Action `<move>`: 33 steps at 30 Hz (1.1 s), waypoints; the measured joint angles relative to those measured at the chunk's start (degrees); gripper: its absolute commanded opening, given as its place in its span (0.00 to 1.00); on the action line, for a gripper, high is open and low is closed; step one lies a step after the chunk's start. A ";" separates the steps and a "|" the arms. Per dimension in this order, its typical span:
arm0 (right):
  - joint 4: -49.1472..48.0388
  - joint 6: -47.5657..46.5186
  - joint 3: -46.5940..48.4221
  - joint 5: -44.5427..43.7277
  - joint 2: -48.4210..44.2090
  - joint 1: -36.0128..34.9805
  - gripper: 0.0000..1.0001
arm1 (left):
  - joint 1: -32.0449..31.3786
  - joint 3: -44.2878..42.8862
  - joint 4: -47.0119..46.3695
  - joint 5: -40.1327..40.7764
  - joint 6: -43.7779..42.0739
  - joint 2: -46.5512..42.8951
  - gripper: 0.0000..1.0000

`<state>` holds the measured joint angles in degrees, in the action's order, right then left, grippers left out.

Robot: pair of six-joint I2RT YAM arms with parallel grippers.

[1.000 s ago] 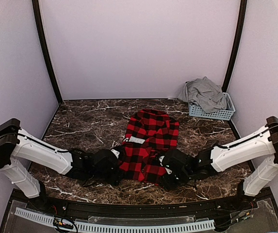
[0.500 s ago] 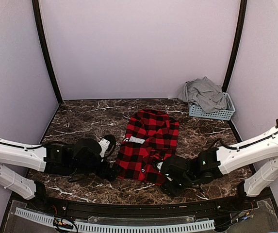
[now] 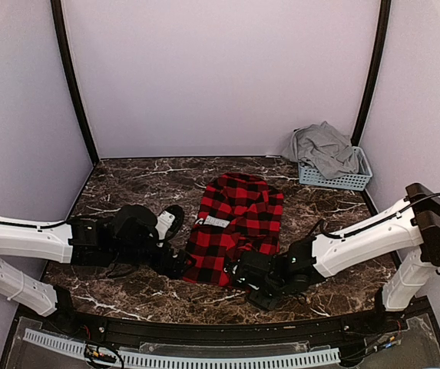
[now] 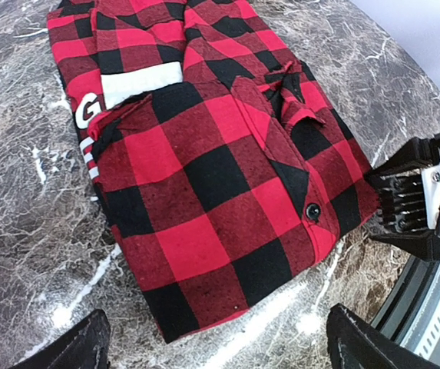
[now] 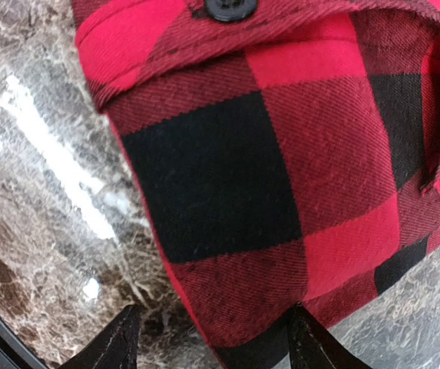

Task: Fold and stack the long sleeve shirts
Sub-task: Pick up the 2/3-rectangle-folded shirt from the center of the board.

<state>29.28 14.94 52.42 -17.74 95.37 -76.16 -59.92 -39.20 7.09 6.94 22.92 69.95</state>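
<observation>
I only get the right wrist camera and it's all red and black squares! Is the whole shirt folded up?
Observer: Not yet. From above, the checked shirt lies long and uneven on the marble table.
Operator: Where's the other arm?
Observer: The left gripper sits by the shirt's near-left corner, jaws wide open, holding nothing.
Operator: Are there more shirts?
Observer: A grey shirt is heaped, unfolded, in the blue basket at the far right corner.
</observation>
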 measured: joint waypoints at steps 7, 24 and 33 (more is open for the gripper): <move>-0.55 -1.18 0.72 2.95 0.74 2.99 0.53 | 0.04 0.00 0.00 -2.71 -1.03 0.52 0.95; 0.11 -0.24 0.28 11.98 -0.59 6.32 0.00 | 0.57 1.40 -2.08 -11.21 -6.12 0.57 0.91; 2.93 2.99 -7.34 24.22 -10.10 4.17 0.00 | -3.72 6.73 -9.49 -18.69 -15.28 0.66 0.91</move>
<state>32.21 17.93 45.08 6.48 85.27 -71.99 -63.64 -32.47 -2.39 -11.75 7.64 70.61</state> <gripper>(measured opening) 0.033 0.908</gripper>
